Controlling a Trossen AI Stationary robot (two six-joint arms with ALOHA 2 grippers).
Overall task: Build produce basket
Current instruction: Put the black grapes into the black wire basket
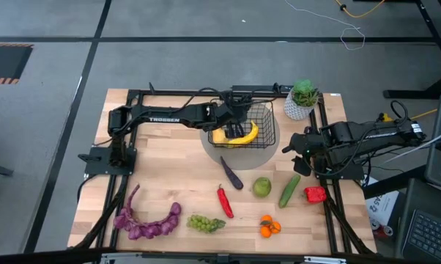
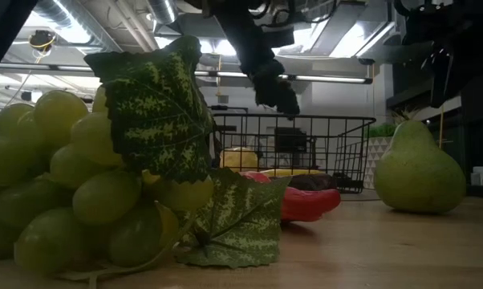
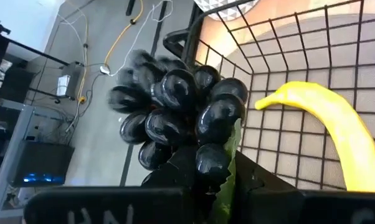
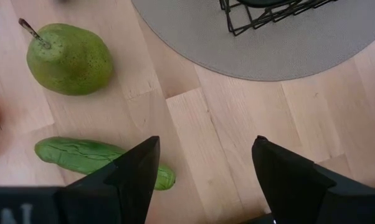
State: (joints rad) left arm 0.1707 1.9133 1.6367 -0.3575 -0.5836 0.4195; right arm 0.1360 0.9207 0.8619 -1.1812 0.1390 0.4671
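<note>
High view: left gripper [image 1: 234, 116] over the basket [image 1: 264, 117], closed on a dark grape bunch [image 3: 175, 115] that hangs well above the wire floor, so this bunch is not yet set down. Banana [image 1: 239, 136] already lies inside the basket, with something yellow beside it that I cannot identify. Basket sits on a grey round mat [image 1: 268, 152] at the far middle of the table [image 1: 162, 176].

Right gripper [image 4: 203, 165] waits at the right side, jaws open, empty, above bare wood near the cucumber [image 1: 289, 190].

Left on the table, all apart from the basket: eggplant [image 1: 231, 174] just near of the mat; pear [image 1: 261, 186] beside the cucumber; chili [image 1: 225, 201]; red pepper [image 1: 315, 193] at the right edge; oranges [image 1: 269, 227] near edge; green grapes [image 1: 206, 223]; purple onions [image 1: 149, 222] at near left.

Judgement: early going. One or two pieces are in, one is on its way, about eight remain.

Surface: pale wood planks, framed by black rails. Potted plant [image 1: 302, 100] stands at the far right corner, just beside the basket, not part of the job.

Room: grey floor with dark seams, loose cables at far right, a desk edge at right. Low view shows ceiling strip lights and shelving beyond the table. No person seen.
</note>
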